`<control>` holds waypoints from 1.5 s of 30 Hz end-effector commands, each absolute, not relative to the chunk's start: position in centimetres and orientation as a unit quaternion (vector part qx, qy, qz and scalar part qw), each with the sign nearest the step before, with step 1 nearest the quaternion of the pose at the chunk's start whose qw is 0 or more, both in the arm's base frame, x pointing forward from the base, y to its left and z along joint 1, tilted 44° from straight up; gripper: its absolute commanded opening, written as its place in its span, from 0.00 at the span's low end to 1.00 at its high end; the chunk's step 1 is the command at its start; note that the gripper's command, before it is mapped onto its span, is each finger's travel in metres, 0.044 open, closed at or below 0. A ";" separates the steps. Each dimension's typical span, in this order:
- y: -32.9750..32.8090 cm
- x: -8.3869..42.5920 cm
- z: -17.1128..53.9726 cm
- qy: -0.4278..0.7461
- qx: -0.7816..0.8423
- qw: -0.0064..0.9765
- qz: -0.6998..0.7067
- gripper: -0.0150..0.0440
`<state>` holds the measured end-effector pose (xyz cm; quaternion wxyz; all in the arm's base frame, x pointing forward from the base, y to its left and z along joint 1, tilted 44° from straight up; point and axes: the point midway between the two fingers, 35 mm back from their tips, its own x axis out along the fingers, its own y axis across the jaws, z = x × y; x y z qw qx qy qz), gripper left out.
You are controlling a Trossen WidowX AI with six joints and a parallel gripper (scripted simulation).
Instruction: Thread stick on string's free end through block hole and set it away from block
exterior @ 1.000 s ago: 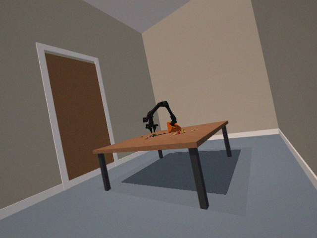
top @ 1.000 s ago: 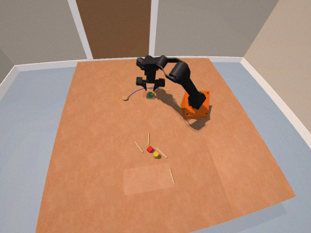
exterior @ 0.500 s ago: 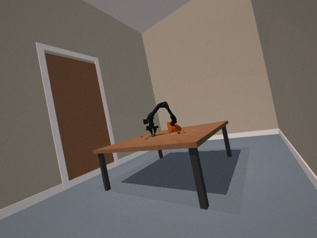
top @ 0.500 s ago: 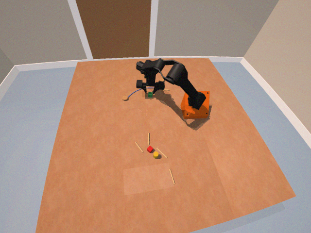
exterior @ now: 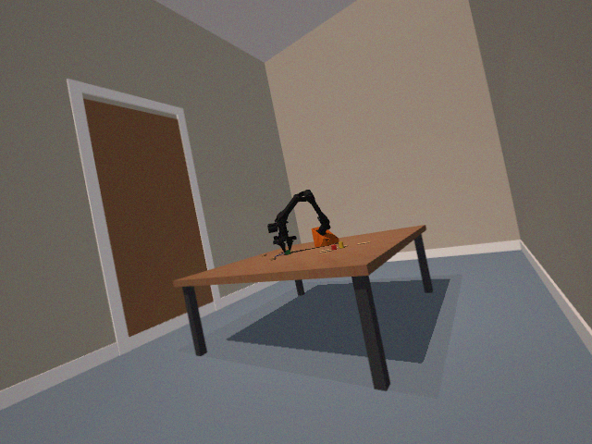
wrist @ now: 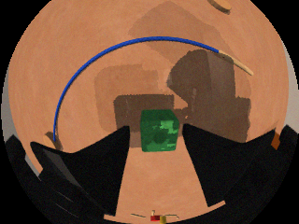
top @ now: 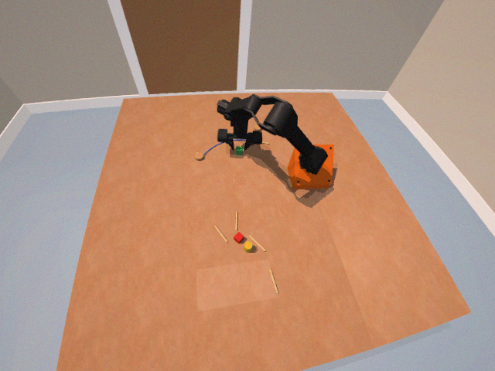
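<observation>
The green block [top: 239,150] [exterior: 288,252] [wrist: 159,132] stands on the table; a dark round spot shows on one face in the wrist view. My gripper [top: 239,148] [wrist: 156,130] is partly open and empty, pointing down, with a fingertip on each side of the block and gaps to it in the wrist view. The blue string [top: 211,147] [wrist: 161,38] curves past the block from the round wooden button [top: 199,156] [wrist: 49,140]. The wooden stick [top: 265,142] [wrist: 237,63] at its other end lies on the table, outside the fingers.
Another wooden disc [wrist: 220,6] lies beyond the stick. A red cube [top: 238,237] [exterior: 333,247] [wrist: 155,217], a yellow cylinder [top: 248,246] [exterior: 340,244] and several loose sticks lie farther off. The orange base [top: 315,179] stands to the right in the top view.
</observation>
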<state>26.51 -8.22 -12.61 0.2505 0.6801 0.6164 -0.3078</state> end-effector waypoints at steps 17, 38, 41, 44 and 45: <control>-8.2 26.5 -12.6 0.616 0.680 0.251 -0.308 0.25; -9.2 26.4 -11.6 0.616 0.680 0.251 -0.308 0.25; -9.3 26.4 -11.5 0.616 0.680 0.251 -0.308 0.25; -9.2 26.4 -11.5 0.616 0.676 0.255 -0.314 0.25; -9.1 26.4 -11.5 0.615 0.674 0.258 -0.318 0.25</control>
